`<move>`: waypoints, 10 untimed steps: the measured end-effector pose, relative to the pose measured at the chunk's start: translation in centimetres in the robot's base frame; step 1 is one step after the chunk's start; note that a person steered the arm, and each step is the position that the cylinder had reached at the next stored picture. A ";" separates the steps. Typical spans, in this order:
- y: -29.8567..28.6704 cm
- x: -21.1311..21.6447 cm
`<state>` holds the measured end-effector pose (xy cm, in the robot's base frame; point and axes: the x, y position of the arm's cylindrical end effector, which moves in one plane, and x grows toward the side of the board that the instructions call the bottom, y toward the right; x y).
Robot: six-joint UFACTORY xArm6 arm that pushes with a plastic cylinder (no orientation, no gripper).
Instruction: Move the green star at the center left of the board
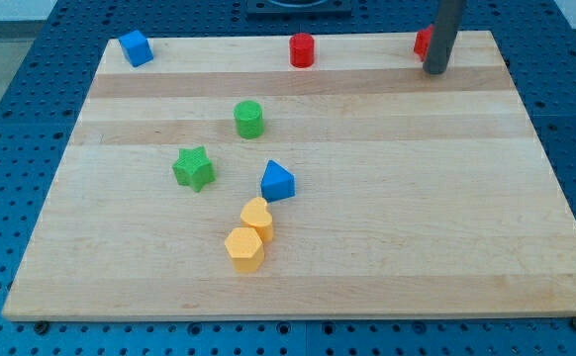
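Camera view: the green star (194, 168) lies left of centre on the table (417, 218), apart from every other block. The arm carries no jaws, only a dark rod; its tip (433, 71) rests at the far right edge, touching or just beside a partly hidden red block (422, 43) whose shape cannot be told.

Nearby: green cylinder (249, 120) just beyond the star on its right, blue block (277, 182) near on its right, two yellow blocks (256, 218) (243, 249) touching each other nearer the front. Red cylinder (302, 50) and another blue block (135, 47) sit along the far edge.

Risks, as judged:
- A straight run from the tip to the star would likely clip the green cylinder.
- An off-centre contact on a star point could spin the block instead of sliding it.
- Too long a leftward push may send it off the left edge.
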<state>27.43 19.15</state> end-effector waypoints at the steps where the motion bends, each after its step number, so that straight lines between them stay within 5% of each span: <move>1: 0.0 0.0; 5: -9.1 18.2; 7: -17.2 16.4; 10: -33.7 19.3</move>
<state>46.77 -14.55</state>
